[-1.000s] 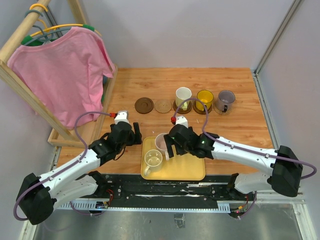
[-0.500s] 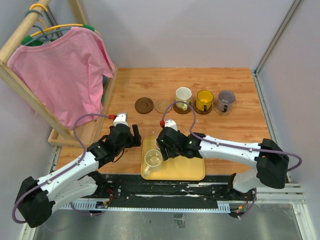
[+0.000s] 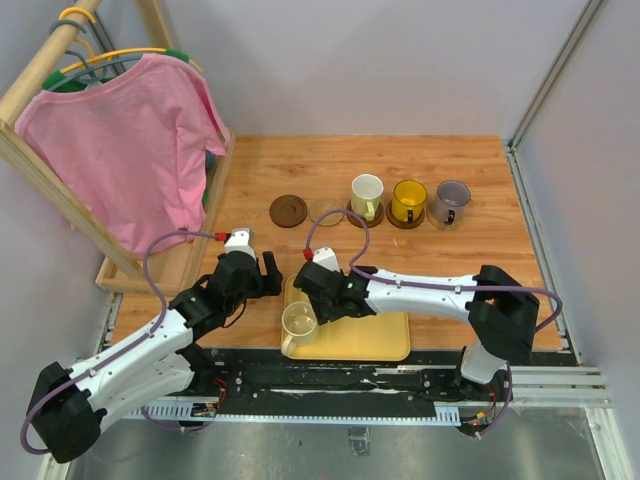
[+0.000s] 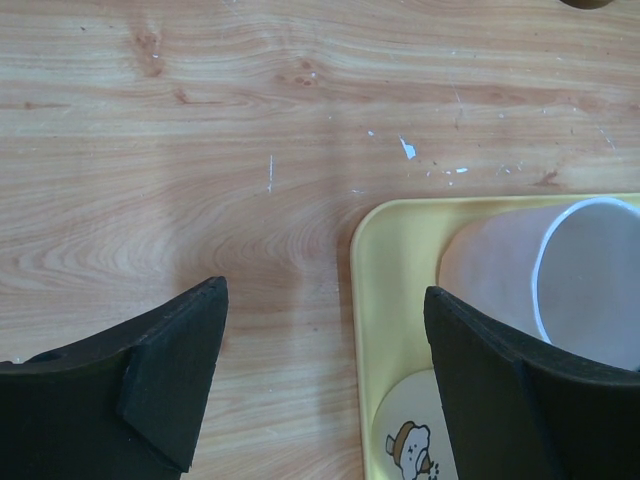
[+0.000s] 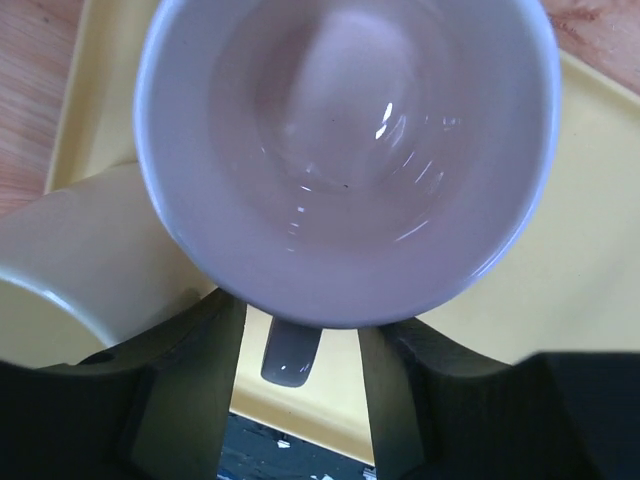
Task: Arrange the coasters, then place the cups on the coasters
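The pale pink cup (image 5: 350, 150) stands on the yellow tray (image 5: 570, 250); the right gripper (image 5: 300, 335) has its jaws part-open astride the handle, not touching it (likely lining up to carry it to a bare coaster (image 3: 288, 210)); the left gripper (image 4: 325, 330) hangs over the tabletop (image 4: 250, 120) with its jaws wide open.

My overhead feed was bright and evenly lit, with soft shadows on the wooden table (image 3: 470, 200). On the right wrist camera the pale pink cup (image 5: 345, 150) loomed close and soft-focused, with small glints inside. The left wrist view was sharp.
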`<act>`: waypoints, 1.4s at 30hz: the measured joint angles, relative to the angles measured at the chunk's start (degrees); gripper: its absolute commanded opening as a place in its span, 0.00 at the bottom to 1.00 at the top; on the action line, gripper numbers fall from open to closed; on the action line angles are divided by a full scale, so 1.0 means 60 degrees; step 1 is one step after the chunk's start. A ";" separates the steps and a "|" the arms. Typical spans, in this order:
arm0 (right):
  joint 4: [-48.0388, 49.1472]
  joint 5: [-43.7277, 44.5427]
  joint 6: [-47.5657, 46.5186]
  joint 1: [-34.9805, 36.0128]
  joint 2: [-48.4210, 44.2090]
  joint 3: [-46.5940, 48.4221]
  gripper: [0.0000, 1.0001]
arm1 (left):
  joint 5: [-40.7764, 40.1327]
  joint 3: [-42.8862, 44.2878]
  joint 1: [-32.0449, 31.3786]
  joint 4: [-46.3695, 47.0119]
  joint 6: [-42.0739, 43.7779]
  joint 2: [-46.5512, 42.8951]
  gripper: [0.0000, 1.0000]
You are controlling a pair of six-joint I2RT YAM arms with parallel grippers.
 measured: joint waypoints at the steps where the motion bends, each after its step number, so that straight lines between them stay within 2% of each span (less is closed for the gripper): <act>1: -0.0040 0.0025 0.0062 0.0022 0.0091 0.0026 0.36 | 0.0007 0.0000 0.0000 0.0000 0.0004 0.0000 0.83; 5: -0.0186 0.0138 0.0379 0.0091 0.0226 0.0036 0.03 | 0.0036 -0.0004 0.0000 0.0025 0.0025 0.0000 0.84; 6: -0.0237 0.0219 0.0423 0.0102 0.0222 0.0036 0.01 | 0.0051 -0.0025 0.0000 0.0058 0.0029 -0.0004 0.84; 14: -0.0539 0.0703 0.0787 0.0328 0.0208 0.0069 0.01 | 0.0211 -0.0251 0.0000 0.0127 0.0022 -0.0004 0.83; 22: -0.1432 0.2514 0.0965 0.0645 -0.0397 0.0423 0.01 | 0.0259 -0.0251 0.0000 0.0342 0.0025 0.0087 0.83; 27: -0.1464 0.3993 0.0863 0.0583 -0.0459 0.1639 0.01 | 0.0149 -0.0251 0.0000 0.0350 0.0029 0.0015 0.83; 32: -0.1421 0.4470 0.0681 -0.0106 -0.0018 0.3257 0.01 | -0.0321 -0.0222 0.0000 0.0346 0.0095 -0.0484 0.83; 37: -0.1552 0.4459 0.0670 -0.1220 0.1297 0.4925 0.01 | -0.0670 0.0033 0.0000 0.0346 0.0284 -0.0670 0.80; 42: -0.2302 0.4335 0.0809 -0.1912 0.3104 0.6951 0.01 | -0.0433 0.0127 0.0000 0.0353 0.0463 -0.0663 0.77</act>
